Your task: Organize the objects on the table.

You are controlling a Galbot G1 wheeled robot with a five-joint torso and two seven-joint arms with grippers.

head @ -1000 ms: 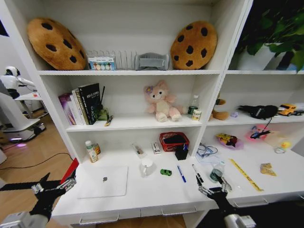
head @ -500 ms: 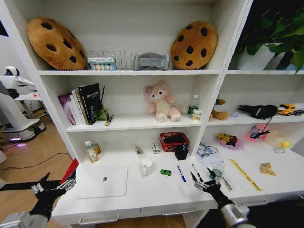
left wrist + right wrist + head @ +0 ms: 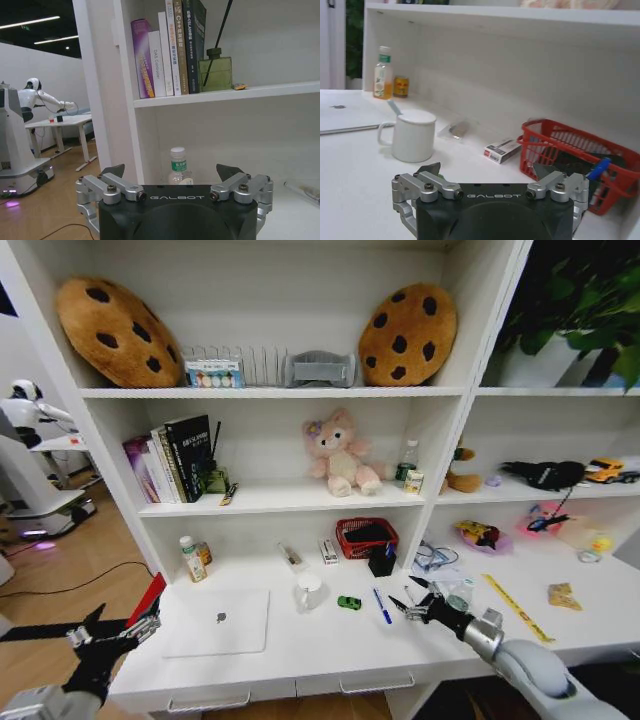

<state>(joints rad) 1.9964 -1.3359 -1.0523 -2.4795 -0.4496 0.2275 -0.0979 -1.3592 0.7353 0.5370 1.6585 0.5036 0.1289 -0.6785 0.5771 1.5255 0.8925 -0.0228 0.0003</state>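
We take the red basket point(image 3: 366, 537) at the back of the bench point(image 3: 300, 645) as our landmark. In the head view our right gripper point(image 3: 418, 606) hangs low over the bench in front of the basket and a little to its right, jaws spread and holding nothing. Just beside it, on the side toward the white mug point(image 3: 310, 590), lies the blue pen point(image 3: 382, 605). It is thin, with its long axis running from the basket toward the front edge; a black pen point(image 3: 411, 596) seems to lie close under the jaws. The black pen cup point(image 3: 381, 562) stands touching the basket's front right corner, so we judge the right arm much the nearer for a pen pickup. The green toy car point(image 3: 349, 602) sits between mug and pen. Our left gripper point(image 3: 112, 637) waits off the bench's left end, far from the basket, jaws spread too, beyond the silver laptop point(image 3: 219, 621).
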